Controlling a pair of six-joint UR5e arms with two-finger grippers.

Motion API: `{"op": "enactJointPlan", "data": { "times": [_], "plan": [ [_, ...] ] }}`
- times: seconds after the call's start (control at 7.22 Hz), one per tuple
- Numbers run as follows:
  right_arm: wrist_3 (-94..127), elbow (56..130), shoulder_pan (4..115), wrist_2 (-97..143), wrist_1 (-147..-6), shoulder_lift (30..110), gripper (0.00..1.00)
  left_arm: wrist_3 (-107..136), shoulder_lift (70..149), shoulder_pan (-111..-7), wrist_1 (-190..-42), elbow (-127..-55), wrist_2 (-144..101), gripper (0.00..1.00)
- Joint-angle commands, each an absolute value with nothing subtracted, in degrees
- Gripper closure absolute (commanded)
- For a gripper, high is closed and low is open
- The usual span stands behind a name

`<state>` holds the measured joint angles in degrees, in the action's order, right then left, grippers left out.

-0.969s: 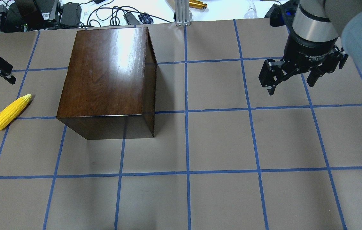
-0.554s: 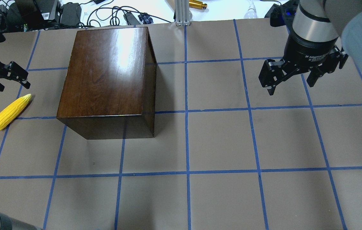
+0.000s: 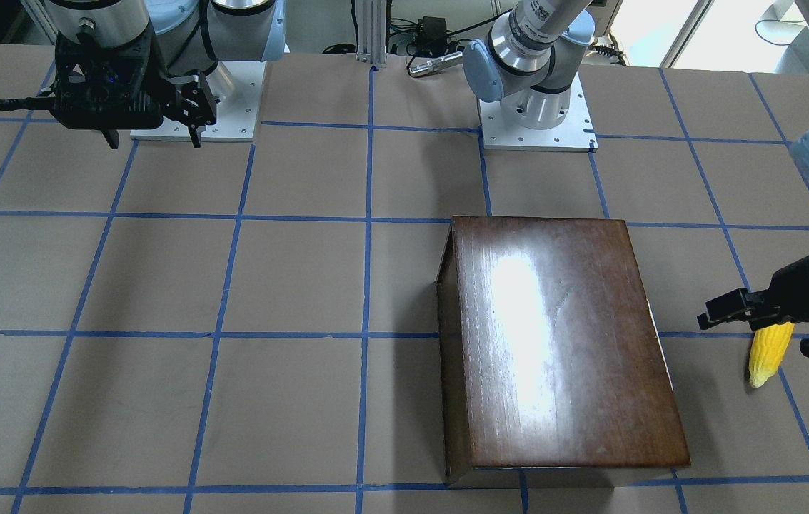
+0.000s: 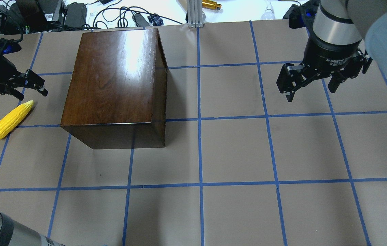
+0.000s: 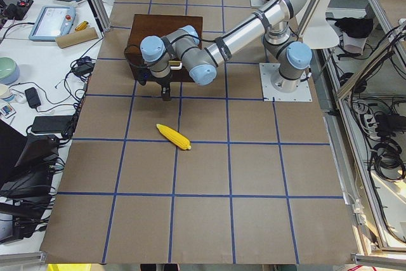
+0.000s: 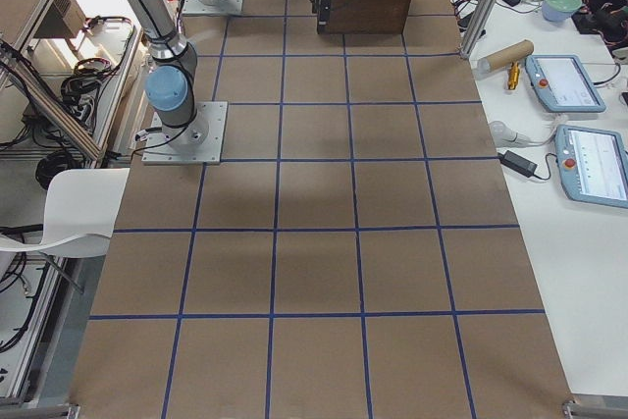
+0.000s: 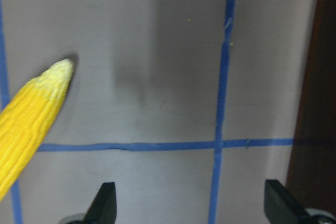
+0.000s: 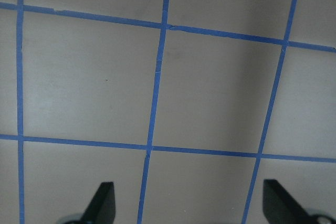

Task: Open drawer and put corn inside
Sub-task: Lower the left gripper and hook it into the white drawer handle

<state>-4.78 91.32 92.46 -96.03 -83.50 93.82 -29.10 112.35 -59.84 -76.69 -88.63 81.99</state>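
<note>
The corn (image 4: 10, 119) lay flat on the table (image 4: 234, 150), at the robot's left side, near the box (image 4: 114, 75) but not touching it. Its pointed end was turned away from the robot and a little toward the box. It lay across one of the blue tape lines.

The box stood closed on every side that showed. I could not tell which of its faces held the drawer.

The left gripper (image 4: 26, 94) hung above the table between the corn's pointed end and the box, with its two fingers spread wide and nothing between them. In the left wrist view the corn (image 7: 26, 124) appeared at the side, outside the gap of the fingers, and the dark wall of the box showed at the opposite edge. In the front-facing view the left gripper (image 3: 765, 332) covered the thick end of the corn (image 3: 768, 353), but the other views showed them apart. From the table's left end the corn (image 5: 173, 136) was clearly on the near side of the gripper.

The right gripper (image 4: 311, 90) hung over bare table on the robot's right, well apart from the box. Its fingers were also spread, and they held nothing.
</note>
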Motion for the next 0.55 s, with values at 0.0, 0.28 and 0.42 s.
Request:
{"op": "enactJointPlan", "data": {
  "times": [0.0,0.28,0.42],
  "plan": [
    [-4.8,91.3,92.5,-96.0,-83.5,93.8,0.0,-30.9,112.2,-60.3,-78.7,-88.6,71.8,0.0],
    [-4.7,91.3,92.5,-96.1,-83.5,93.9,0.0,-31.8,112.5,-61.3,-80.1,-88.4,69.8,0.0],
    [-4.7,91.3,92.5,-96.0,-83.5,93.8,0.0,-32.0,112.8,-61.5,-80.1,-88.5,69.7,0.0]
  ]
}}
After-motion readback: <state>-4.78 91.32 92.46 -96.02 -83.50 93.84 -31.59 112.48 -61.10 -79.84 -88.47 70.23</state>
